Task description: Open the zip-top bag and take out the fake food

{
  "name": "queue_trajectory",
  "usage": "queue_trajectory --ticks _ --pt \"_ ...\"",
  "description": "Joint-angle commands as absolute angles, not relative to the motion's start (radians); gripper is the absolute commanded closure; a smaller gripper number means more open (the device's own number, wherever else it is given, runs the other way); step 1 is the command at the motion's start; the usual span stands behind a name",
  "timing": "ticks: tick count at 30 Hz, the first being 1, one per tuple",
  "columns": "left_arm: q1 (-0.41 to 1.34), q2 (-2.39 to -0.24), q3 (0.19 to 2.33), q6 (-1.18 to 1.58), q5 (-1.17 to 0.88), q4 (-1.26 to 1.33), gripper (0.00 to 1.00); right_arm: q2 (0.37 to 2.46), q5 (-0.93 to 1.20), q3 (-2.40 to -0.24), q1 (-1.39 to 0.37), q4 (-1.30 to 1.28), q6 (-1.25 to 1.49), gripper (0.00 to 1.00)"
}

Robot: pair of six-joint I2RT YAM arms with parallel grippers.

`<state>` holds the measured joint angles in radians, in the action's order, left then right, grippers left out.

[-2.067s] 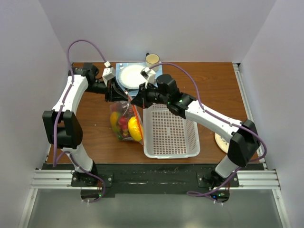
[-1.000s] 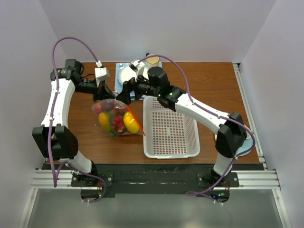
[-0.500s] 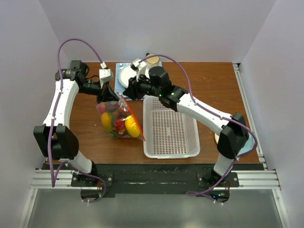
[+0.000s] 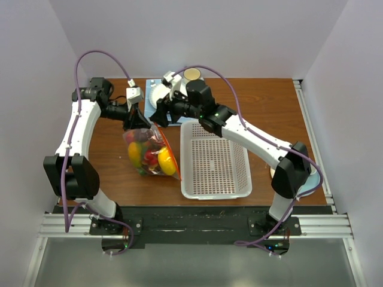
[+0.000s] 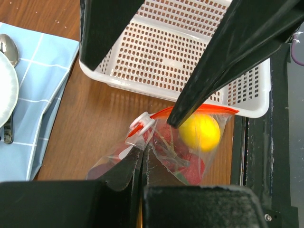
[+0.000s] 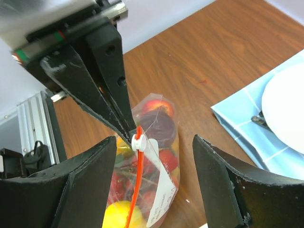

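Barely anything changed in the last half second. The left gripper (image 5: 140, 160) is still pinched shut on the top edge of the zip-top bag (image 4: 149, 152), which sits just beside the white basket (image 4: 215, 192), with the fake food (image 4: 168, 161) inside. The right gripper (image 6: 153, 142) slid a bit left. Its fingers are spread wide around the white slider (image 6: 138, 140), not touching it. The plate (image 6: 289, 104) and blue cloth (image 5: 33, 95) are behind.

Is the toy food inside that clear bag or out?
Inside: glossy yellow and red plastic food shows through the clear zip-top bag; the white mesh basket holds none.
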<state>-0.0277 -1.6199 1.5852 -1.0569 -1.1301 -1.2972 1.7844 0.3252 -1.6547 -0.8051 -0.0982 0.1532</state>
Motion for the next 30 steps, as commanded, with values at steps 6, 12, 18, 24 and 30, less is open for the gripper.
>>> queue_trajectory --ticks 6,12,18,24,30 --pt "-0.025 -1.612 1.617 -1.042 -1.172 -1.281 1.00 1.816 0.377 -1.649 -0.811 -0.055 0.184 0.41" --pt "-0.025 -1.614 1.617 -1.043 -1.166 -1.284 1.00 1.818 0.390 -1.623 -0.811 -0.015 0.210 0.47" --pt "-0.020 -1.615 1.617 -1.043 -1.167 -1.284 1.00 1.827 0.411 -1.625 -0.813 -0.005 0.236 0.49" --pt "-0.011 -1.624 1.618 -1.032 -1.155 -1.281 1.00 1.830 0.419 -1.615 -0.816 0.038 0.259 0.62" --pt "-0.012 -1.615 1.618 -1.015 -1.147 -1.256 1.00 1.825 0.405 -1.595 -0.815 0.034 0.256 0.88"
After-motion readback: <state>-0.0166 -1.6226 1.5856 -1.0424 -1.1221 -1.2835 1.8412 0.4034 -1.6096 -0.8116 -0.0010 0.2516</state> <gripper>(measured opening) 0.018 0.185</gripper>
